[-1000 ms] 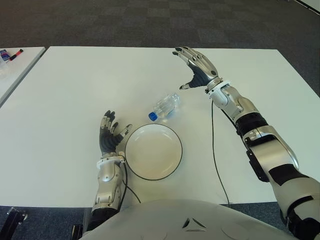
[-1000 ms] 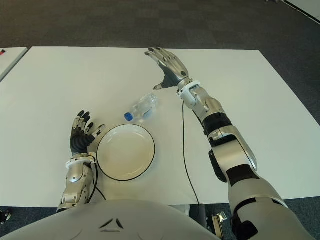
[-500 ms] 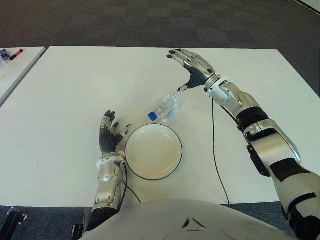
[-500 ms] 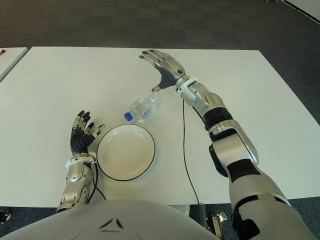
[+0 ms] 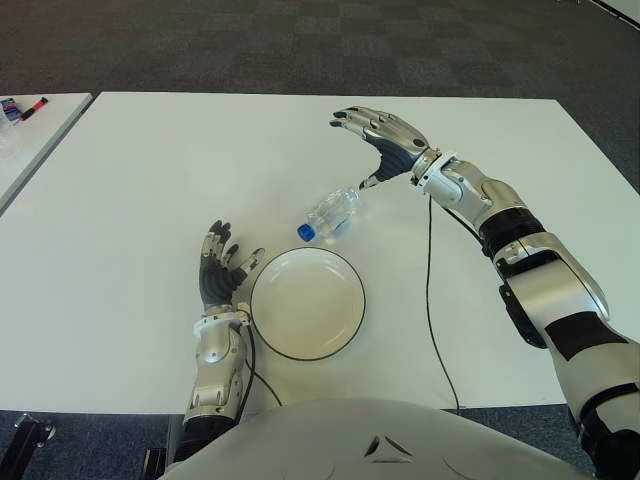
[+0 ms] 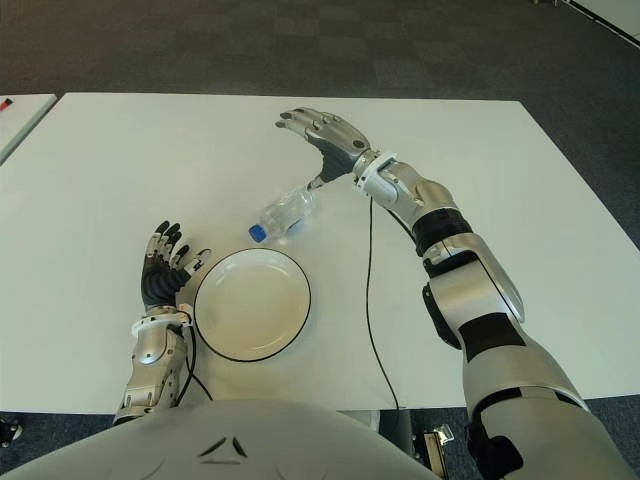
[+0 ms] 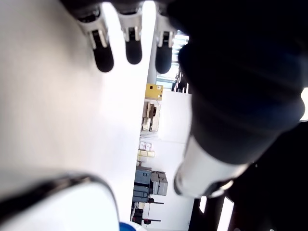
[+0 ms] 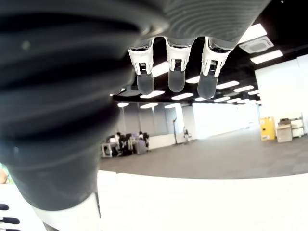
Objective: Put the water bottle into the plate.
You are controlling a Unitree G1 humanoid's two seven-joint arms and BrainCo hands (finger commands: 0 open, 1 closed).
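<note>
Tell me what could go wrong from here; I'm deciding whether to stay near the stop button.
1. The water bottle lies on its side on the table, so a nudge from the open right hand above its far end could roll it away.
2. The plate sits right by the bottle's blue cap, so a clumsy grasp might knock it.
3. The open left hand shows close beside the plate's left rim and could get bumped.

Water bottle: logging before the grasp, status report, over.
Right hand open above the water bottle's base. Left hand open, left of the plate. Bottle lies on its side, just beyond the plate. Nothing between them.
</note>
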